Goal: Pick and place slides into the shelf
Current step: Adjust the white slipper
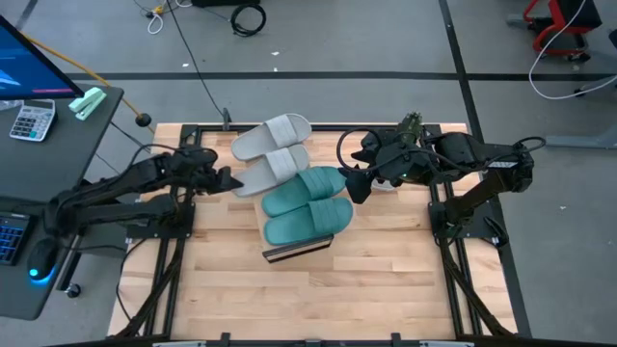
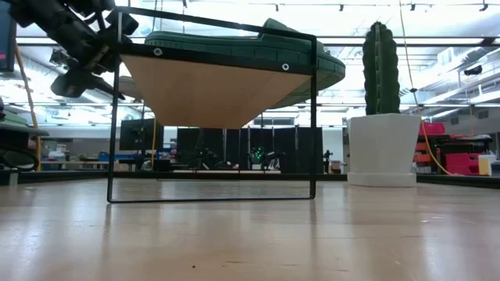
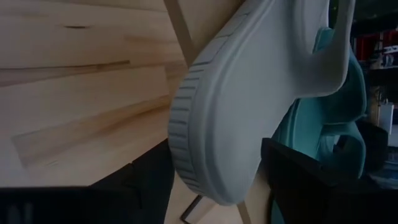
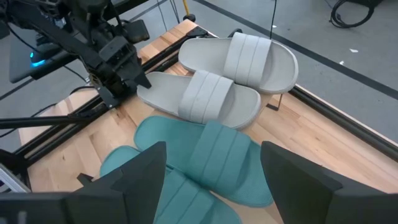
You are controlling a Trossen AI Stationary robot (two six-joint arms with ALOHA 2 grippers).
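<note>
Four slides lie side by side, soles down, on the light wood shelf (image 1: 297, 249), whose board (image 2: 211, 94) sits tilted on a black wire frame. Two pale grey slides (image 1: 273, 138) (image 1: 273, 169) are toward the far left. Two teal ones (image 1: 304, 188) (image 1: 308, 222) are nearer; one shows close in the right wrist view (image 4: 199, 155). My left gripper (image 1: 229, 181) is at the left end of the nearer grey slide (image 4: 199, 99), its fingers apart on either side of that end (image 3: 205, 155). My right gripper (image 1: 355, 185) (image 4: 214, 168) hovers open just right of the teal slides. My left gripper (image 3: 214, 180) comes slanting down from the table's left at the nearer grey slide's end (image 3: 186, 168), one finger on the ribbed sole side and one on the footbed side. Whether the fingers touch the slide, I cannot tell. The slide lies on the shelf.
A cactus in a white pot (image 2: 383, 148) stands at the table's far right, behind my right arm. A side desk with a calculator (image 1: 32, 120) is off the left edge. The slatted tabletop (image 1: 308, 299) shows bare wood toward the near edge.
</note>
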